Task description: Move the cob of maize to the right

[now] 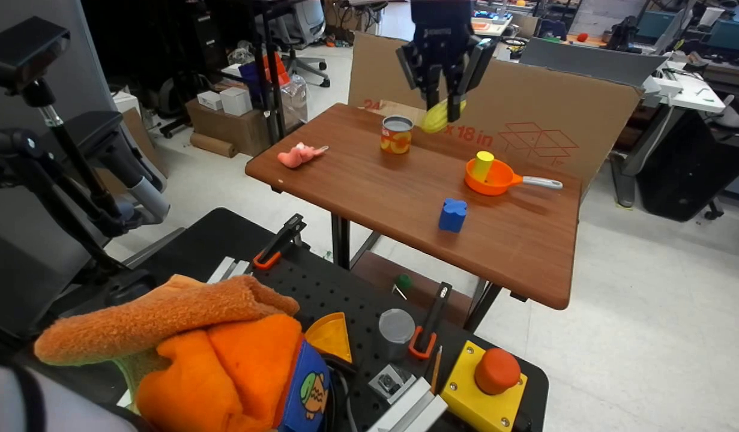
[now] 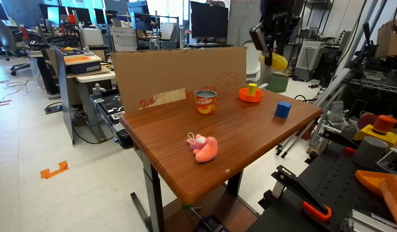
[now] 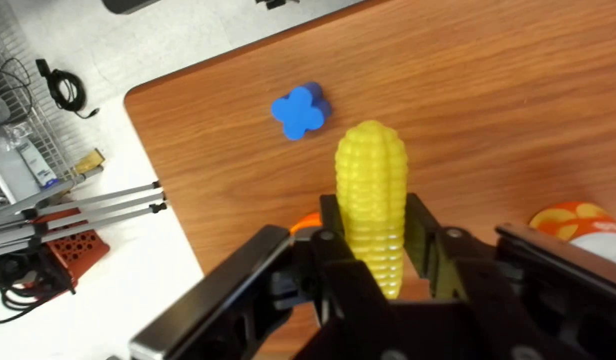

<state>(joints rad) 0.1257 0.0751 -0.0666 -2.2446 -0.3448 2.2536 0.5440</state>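
In an exterior view, the arm (image 1: 442, 24) points downward, its gripper (image 1: 442, 107) grasping the cob of maize (image 1: 434, 120) above the table (image 1: 357, 174). In an exterior view, the cob hangs higher than the orange pan (image 2: 250, 98). In the wrist view, fingers (image 3: 420, 225) clasp the cob.

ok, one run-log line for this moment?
gripper: shut on cob of maize | position: above table | on table: peaches can, blue block, orange pan, pink toy | set-down: pending
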